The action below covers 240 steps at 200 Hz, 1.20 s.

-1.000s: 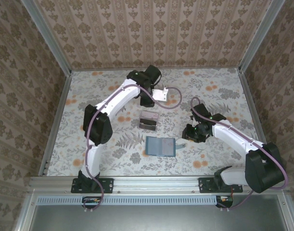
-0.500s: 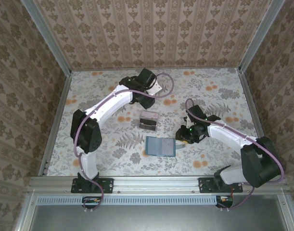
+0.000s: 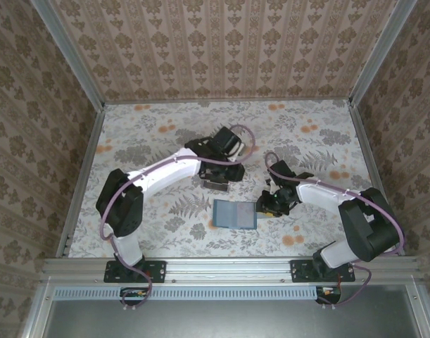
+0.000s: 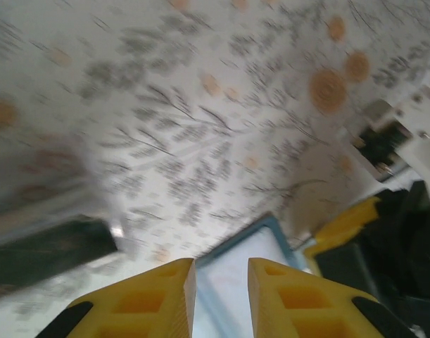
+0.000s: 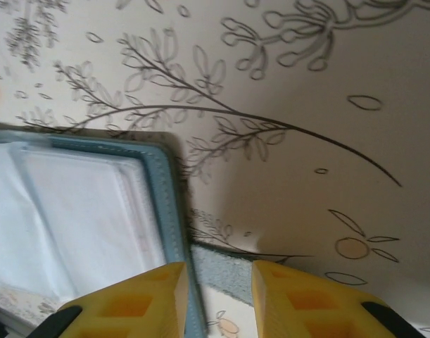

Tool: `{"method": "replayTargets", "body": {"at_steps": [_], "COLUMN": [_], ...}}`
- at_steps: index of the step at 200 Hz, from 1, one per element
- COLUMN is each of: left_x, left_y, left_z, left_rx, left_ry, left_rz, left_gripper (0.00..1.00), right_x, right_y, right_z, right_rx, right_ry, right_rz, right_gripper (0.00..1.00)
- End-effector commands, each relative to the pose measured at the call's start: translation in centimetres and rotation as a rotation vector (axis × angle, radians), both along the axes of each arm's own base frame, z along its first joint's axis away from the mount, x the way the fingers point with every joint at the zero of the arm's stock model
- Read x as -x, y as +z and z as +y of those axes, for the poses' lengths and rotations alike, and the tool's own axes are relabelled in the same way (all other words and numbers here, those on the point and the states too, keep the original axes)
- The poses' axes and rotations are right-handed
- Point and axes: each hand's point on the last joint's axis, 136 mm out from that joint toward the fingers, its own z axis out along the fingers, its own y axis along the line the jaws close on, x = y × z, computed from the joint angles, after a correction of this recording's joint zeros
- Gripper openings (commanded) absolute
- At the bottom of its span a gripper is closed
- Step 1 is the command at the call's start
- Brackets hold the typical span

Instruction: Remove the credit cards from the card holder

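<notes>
Card holder (image 3: pixel 234 213) lies open and flat on tabletop (image 3: pixel 144 141), centre-near, blue-grey inside up. R claw (image 5: pixel 218 271): narrow gap, nothing gripped, low over strap tab (image 5: pixel 225 257) at holder's right edge; touching or not, can't tell. L claw (image 4: pixel 220 271): narrow gap too, empty, high beside clear tray (image 3: pixel 216 186) just behind holder. 1 dark card (image 4: pixel 46 248) in tray, blurred.
</notes>
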Motion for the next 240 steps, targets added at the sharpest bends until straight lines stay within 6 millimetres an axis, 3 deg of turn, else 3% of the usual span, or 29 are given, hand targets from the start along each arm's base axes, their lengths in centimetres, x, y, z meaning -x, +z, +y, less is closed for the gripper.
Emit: {"method": "replayTargets", "body": {"at_steps": [1,36,64,90,122,198,223,240], "left_x": [2.2,5.6,7.1,7.7,8.2,9.3,9.4,9.4], "left_y": [-0.7,-3.2,-5.4,-6.9,-7.3,-10.0,-10.1,-10.0], "left_z": [-2.1,-3.4,-3.8,-4.0,-4.5,-3.0,-2.6,-2.5], "left_rx": [0.075,0.144,0.193,0.237,0.276,0.132,0.118,0.117], "left_ry": [0.078,0.101,0.148,0.187,0.192,0.234,0.238,0.243], "left_rz": [0.104,0.218,0.306,0.364,0.403,0.455,0.450,0.448], "left_gripper": [0.26,0.27,0.27,0.29,0.32,0.33,0.33,0.26], "right_x": [0.8,1.3,1.3,1.4,1.4,1.3,1.5,1.5], "right_y": [-1.5,-2.3,-2.3,-2.3,-2.2,-2.1,-2.2,-2.4], "right_z": [-0.9,-0.6,-0.7,-0.7,-0.7,-0.9,-0.9,-0.9], "right_rx": [0.058,0.038,0.040,0.039,0.038,0.043,0.042,0.039], "right_ry": [0.025,0.032,0.034,0.037,0.039,0.042,0.041,0.039], "right_rz": [0.014,0.037,0.035,0.034,0.034,0.028,0.030,0.034], "right_gripper": [0.30,0.30,0.29,0.29,0.29,0.29,0.29,0.29]}}
